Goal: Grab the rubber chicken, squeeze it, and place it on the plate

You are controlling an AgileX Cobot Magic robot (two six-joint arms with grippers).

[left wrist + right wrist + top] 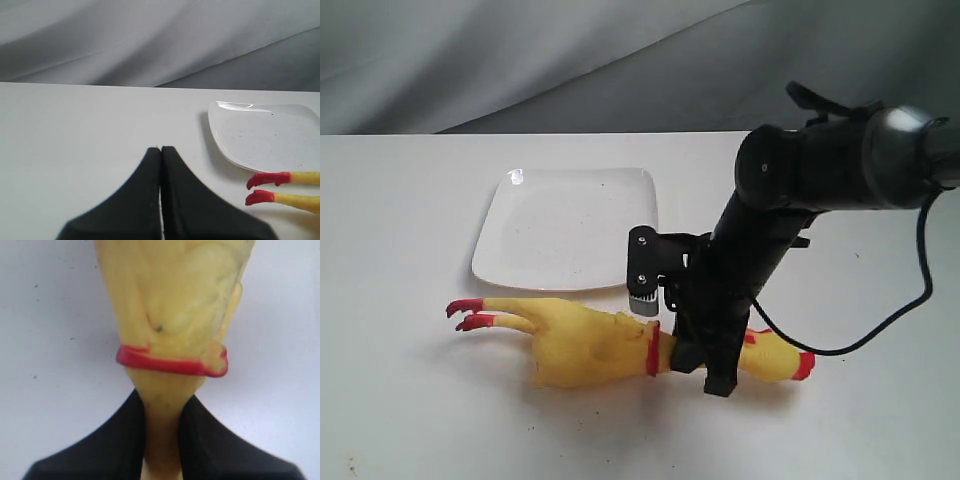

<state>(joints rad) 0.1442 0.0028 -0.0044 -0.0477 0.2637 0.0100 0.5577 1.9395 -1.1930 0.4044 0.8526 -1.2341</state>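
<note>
The right gripper (162,407) pinches the neck of the long yellow rubber chicken (582,345), which lies on the white table (400,400) just beside the glossy white square plate (565,225). The grasp-and-squeeze step seems in hand; next it needs lifting over the plate. The left gripper (160,152) sits pressed together, idle

Three cameras are covering one tabletop.
The exterior camera is looking down across the white table (400,420) towards a grey backdrop (520,60), at middle range. The left wrist camera is looking low across it, sharing the white glossy square plate (265,137) and the red feet (267,179) of the long yellow rubber chicken (580,345) with that view; the right one is sitting close over the red neck band (170,364).
</note>
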